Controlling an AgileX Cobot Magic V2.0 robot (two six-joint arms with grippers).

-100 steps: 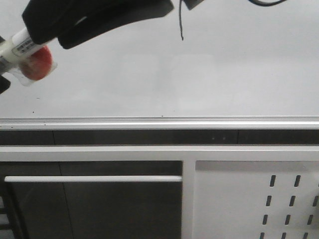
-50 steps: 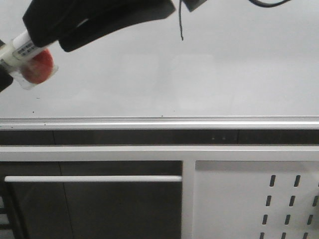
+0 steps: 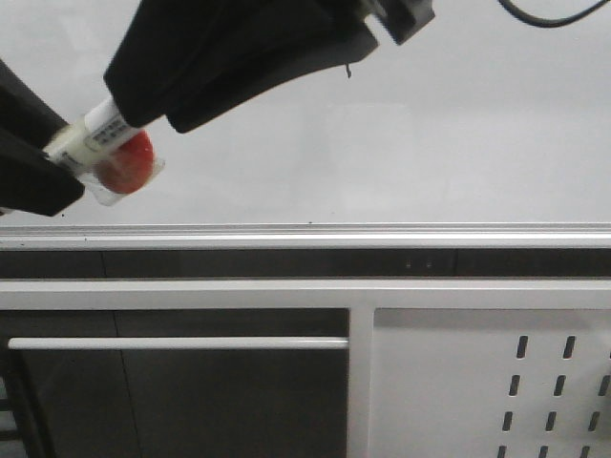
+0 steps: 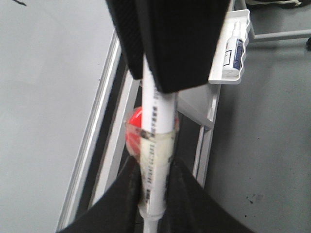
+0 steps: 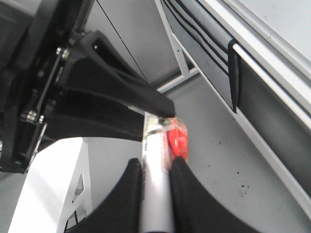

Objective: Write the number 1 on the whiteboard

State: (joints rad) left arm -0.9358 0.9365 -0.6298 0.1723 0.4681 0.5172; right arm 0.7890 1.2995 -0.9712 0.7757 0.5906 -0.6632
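The whiteboard (image 3: 430, 143) fills the upper front view, with its silver rail (image 3: 382, 235) below. Only a speck of the number 1 (image 3: 348, 70) shows beside the right arm. A white marker (image 3: 100, 134) with a red ball (image 3: 126, 162) taped to it hangs in front of the board. My left gripper (image 3: 59, 157) is shut on one end and my right gripper (image 3: 143, 105) on the other. In the left wrist view the marker (image 4: 156, 145) runs between the left gripper's (image 4: 155, 182) fingers. The right wrist view shows the right gripper (image 5: 155, 172) clamping the barrel (image 5: 156, 194).
Below the rail are a dark frame, a white bar (image 3: 181, 343) and a white slotted panel (image 3: 535, 382). A white tray (image 4: 228, 77) holding a spray bottle (image 4: 233, 48) shows in the left wrist view, above a speckled grey floor (image 5: 228, 165).
Both grippers and the marker have shifted right and down across the board. The right arm now covers most of the black stroke, which showed fully before.
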